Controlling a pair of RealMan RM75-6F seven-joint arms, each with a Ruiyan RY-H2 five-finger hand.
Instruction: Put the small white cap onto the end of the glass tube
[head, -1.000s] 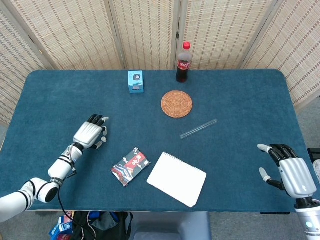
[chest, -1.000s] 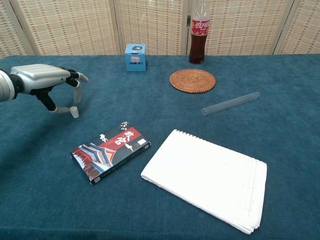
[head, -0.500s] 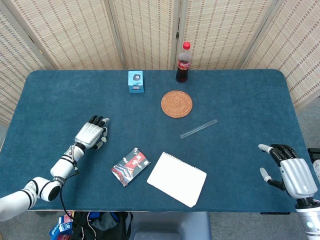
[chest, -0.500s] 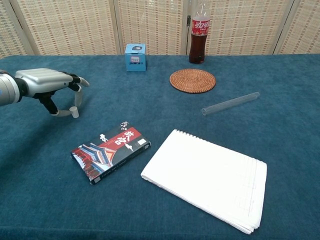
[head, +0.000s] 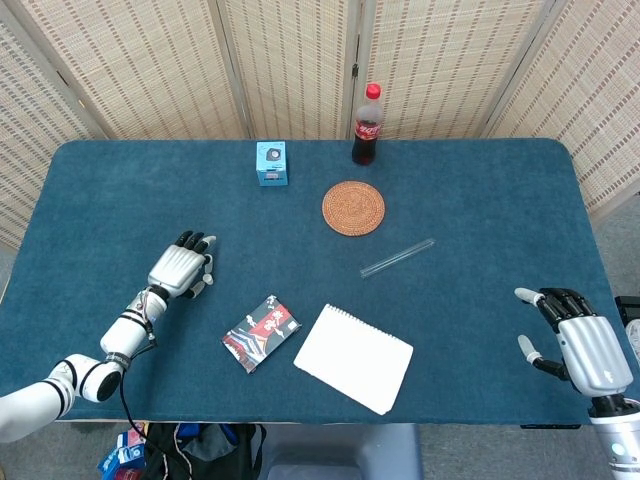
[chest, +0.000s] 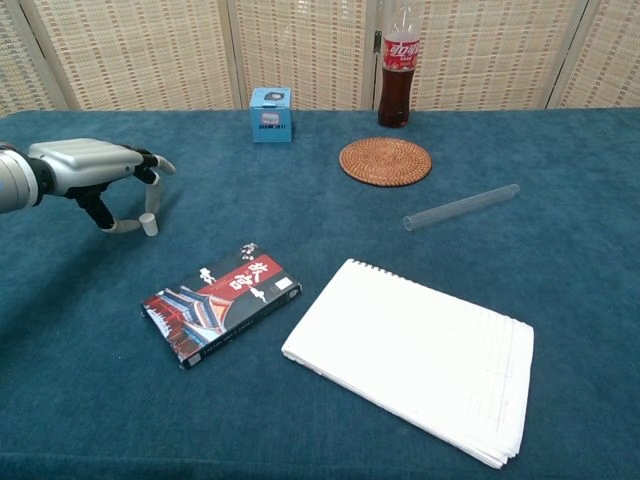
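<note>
The small white cap (chest: 149, 224) stands low on the blue cloth at the left. My left hand (chest: 92, 166) reaches over it, its thumb and one finger closed on the cap's sides. From the head view the cap's top shows between the thumb and finger. The clear glass tube (head: 397, 257) lies slanted on the cloth right of centre, far from the cap; in the chest view the glass tube (chest: 461, 207) points up to the right. At the table's front right corner my right hand (head: 585, 345) holds nothing, fingers apart.
A dark printed booklet (chest: 221, 301) lies in front of the cap and to its right, with a white notepad (chest: 410, 357) beside it. Behind the tube sit a woven coaster (head: 353, 208), a cola bottle (head: 367, 125) and a small blue box (head: 271, 163).
The left hand has sunk a little and its finger has drawn in onto the cap. The cap, the tube and the right hand have stayed where they were.
</note>
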